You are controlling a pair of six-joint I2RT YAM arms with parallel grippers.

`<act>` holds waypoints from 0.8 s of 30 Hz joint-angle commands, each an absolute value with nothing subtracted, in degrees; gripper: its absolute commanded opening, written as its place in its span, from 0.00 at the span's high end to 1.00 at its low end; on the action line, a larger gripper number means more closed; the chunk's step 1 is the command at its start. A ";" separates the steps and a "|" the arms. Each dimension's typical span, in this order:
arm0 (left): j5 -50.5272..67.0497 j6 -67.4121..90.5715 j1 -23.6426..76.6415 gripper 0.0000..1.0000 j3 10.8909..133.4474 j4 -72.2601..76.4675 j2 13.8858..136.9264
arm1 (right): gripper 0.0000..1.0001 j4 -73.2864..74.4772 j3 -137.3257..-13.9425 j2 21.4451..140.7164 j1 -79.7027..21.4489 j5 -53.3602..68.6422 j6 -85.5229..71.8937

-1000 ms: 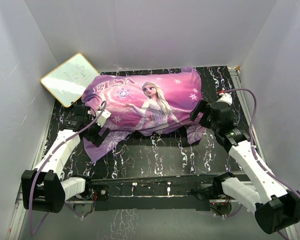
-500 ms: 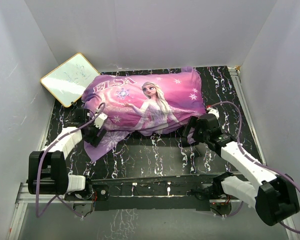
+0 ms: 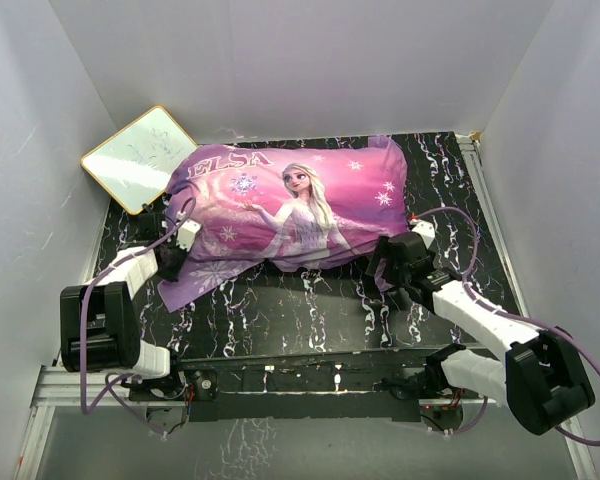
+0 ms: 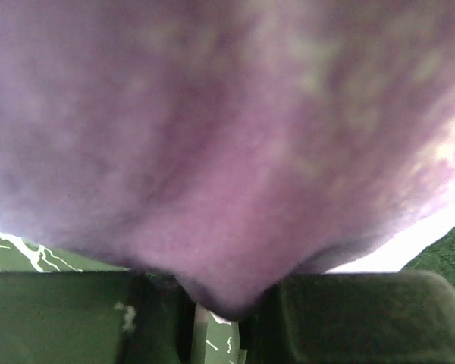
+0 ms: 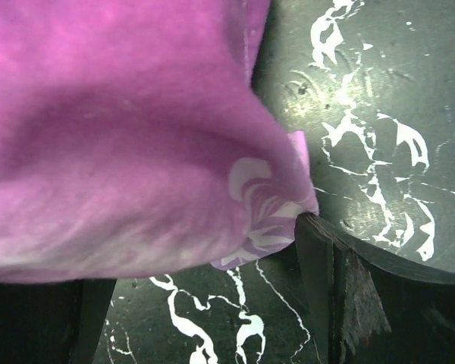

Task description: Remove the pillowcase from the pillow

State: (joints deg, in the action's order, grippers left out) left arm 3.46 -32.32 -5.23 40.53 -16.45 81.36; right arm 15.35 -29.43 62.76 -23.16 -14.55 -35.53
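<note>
The pillowcase (image 3: pixel 290 205), purple-pink with an "ELSA" princess print, lies plump across the back of the table. The pillow is hidden inside it. My left gripper (image 3: pixel 172 262) sits at the case's near left flap. In the left wrist view the jaws (image 4: pixel 216 311) are shut on a fold of the pillowcase (image 4: pixel 227 152), which fills that view. My right gripper (image 3: pixel 380 268) is at the near right corner. There it (image 5: pixel 201 280) stands open, with the printed corner of the pillowcase (image 5: pixel 269 201) lying between its fingers (image 5: pixel 337 288) and touching the right one.
A framed whiteboard (image 3: pixel 140 157) leans at the back left, just beyond the case. White walls close in the black marbled table (image 3: pixel 310 310) on three sides. Both arm bases and a rail run along the near edge.
My left gripper has shut on the pillowcase's flap and drawn it to the left. My right arm has come down and in to the near right corner, still open.
</note>
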 commanded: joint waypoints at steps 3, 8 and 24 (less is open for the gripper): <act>3.99 -31.65 -6.15 0.98 43.33 -19.24 79.46 | 0.12 14.30 -29.76 64.40 -23.60 -21.35 -37.56; 5.23 -32.51 -6.30 1.00 44.15 -21.51 76.93 | 0.52 11.36 -30.26 65.80 -23.59 -19.91 -36.64; 20.37 -28.51 -7.73 1.00 62.85 -48.32 64.65 | 0.92 28.29 -39.13 38.51 -23.73 -19.58 -37.63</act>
State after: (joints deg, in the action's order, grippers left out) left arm 13.96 -30.83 -6.98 54.65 -37.78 70.81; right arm 23.97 -31.22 43.86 -23.53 -18.00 -36.86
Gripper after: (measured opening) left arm 0.014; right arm 0.084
